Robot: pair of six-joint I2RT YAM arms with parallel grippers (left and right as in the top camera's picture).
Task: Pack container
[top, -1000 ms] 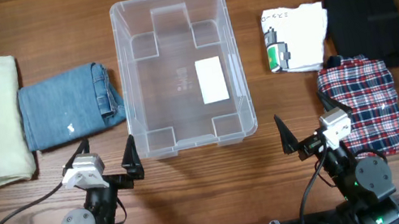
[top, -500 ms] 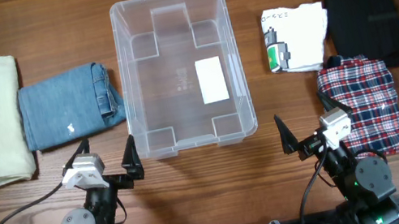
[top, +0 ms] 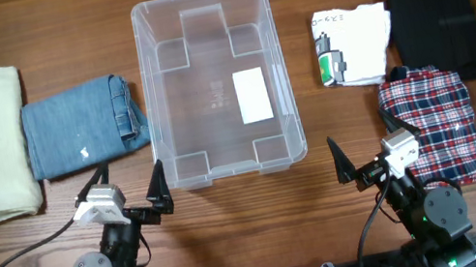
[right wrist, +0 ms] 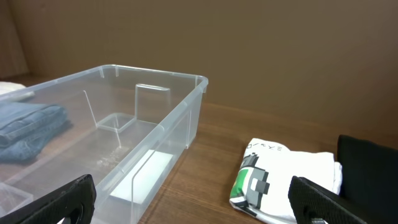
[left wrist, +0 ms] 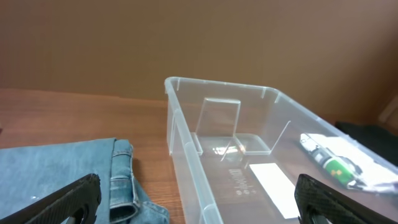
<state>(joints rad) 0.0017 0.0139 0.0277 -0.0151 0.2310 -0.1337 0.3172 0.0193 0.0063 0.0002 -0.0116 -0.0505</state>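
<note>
Container (left wrist: 217, 83) partly cropped, label (left wrist: 271, 184) perhaps blank

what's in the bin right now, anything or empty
Empty. Inside the bin only its bare base and white label show; the jeans and white shirt lie outside it.

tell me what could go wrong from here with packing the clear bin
1. The plaid shirt lies close beside the open right claw; lifting out could snag its edge.
2. The folded jeans may unfold if the open left claw pinches only the top layer.
3. A garment carried low could catch the container rim and shove it.
</note>
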